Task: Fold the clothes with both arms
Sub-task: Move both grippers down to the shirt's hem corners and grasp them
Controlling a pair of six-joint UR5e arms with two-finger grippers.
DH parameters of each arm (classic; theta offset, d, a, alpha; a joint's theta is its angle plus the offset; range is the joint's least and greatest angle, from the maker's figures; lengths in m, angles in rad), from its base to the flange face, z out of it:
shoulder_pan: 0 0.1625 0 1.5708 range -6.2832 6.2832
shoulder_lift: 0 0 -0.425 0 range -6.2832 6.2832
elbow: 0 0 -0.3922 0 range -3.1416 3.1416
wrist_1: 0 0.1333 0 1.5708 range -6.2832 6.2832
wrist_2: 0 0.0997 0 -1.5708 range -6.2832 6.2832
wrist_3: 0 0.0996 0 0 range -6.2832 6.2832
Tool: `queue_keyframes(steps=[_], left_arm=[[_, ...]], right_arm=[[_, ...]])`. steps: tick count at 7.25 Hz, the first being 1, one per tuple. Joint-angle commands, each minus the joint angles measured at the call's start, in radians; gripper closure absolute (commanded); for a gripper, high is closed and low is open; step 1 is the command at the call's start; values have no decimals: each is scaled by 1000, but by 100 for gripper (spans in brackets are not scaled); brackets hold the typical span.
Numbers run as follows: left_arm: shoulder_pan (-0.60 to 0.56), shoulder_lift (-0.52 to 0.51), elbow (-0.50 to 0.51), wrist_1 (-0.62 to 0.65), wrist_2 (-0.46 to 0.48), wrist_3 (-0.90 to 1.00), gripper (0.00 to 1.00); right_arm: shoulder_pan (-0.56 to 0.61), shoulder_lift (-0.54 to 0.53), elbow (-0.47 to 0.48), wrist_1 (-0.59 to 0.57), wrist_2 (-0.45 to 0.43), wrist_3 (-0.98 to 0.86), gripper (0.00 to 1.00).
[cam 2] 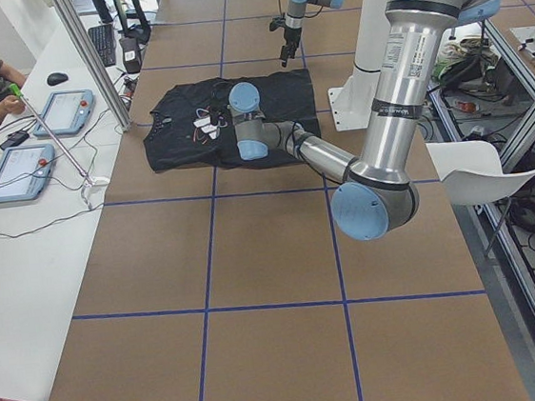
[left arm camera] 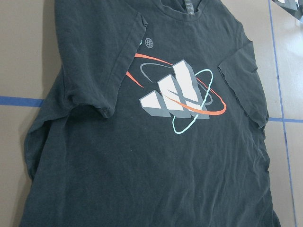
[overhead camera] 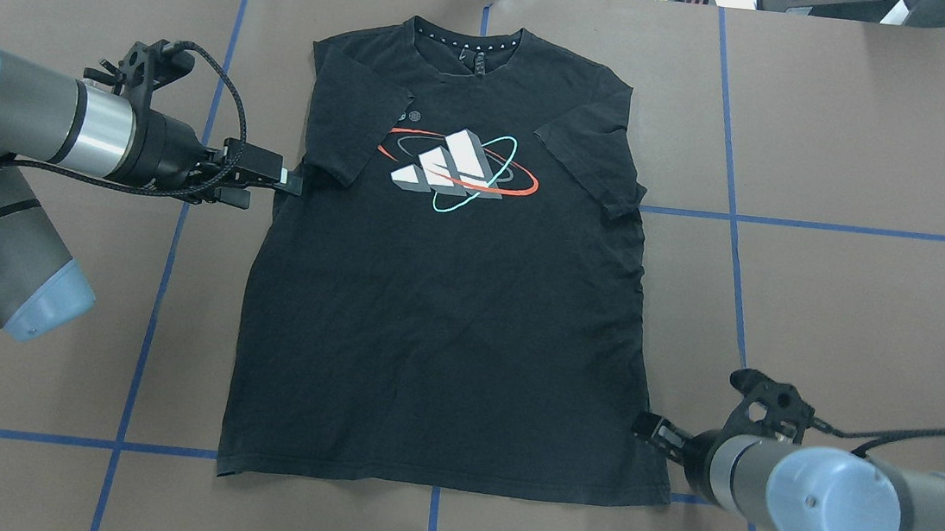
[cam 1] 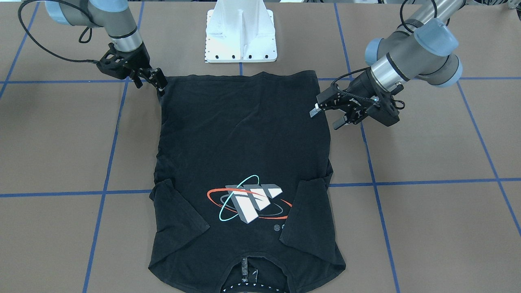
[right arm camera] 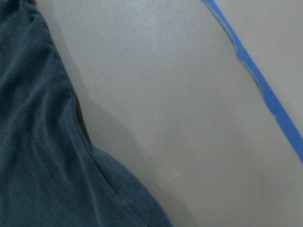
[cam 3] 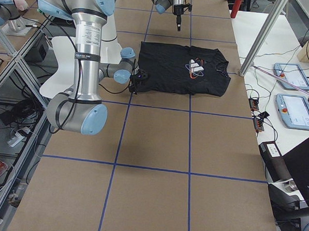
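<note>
One T-shirt (overhead camera: pixel 452 298); right arm's (overhead camera: pixel 814 498) jaws indistinct at hem.

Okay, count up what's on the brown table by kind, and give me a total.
Black T-shirt: 1
Robot arms: 2, left arm and right arm
White pedestal: 1
Total: 4

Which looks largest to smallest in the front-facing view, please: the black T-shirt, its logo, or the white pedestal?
1. black T-shirt.
2. white pedestal and logo look about alike; the frame crops the pedestal.
</note>
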Motion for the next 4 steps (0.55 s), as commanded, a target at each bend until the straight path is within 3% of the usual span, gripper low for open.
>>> queue_keyframes(steps=[1, 4], left_arm=[[0, 3, -2, 0, 0, 0, 0], [2, 20, -14, 0, 38, 0, 0]], right_arm=[[-69, -3, -2, 3, -51, 37, 8], [-66, -5, 0, 3, -53, 35, 27]])
